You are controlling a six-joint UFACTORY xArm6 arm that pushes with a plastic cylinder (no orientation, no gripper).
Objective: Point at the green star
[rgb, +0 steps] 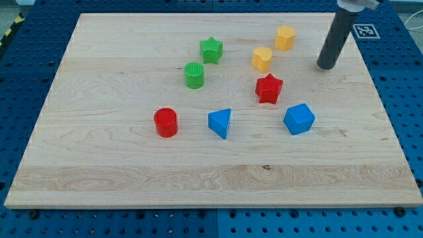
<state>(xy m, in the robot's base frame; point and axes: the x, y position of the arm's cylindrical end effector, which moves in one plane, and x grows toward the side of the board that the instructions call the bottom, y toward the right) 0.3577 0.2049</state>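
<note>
The green star lies on the wooden board towards the view's top, left of centre. A green cylinder sits just below and left of it. My tip rests on the board at the view's upper right, far to the right of the green star. The tip is to the right of a yellow block and another yellow block, touching neither.
A red star lies below the yellow blocks. A blue block sits to its lower right. A blue triangular block and a red cylinder lie near the middle. A marker tag is beside the board's top right corner.
</note>
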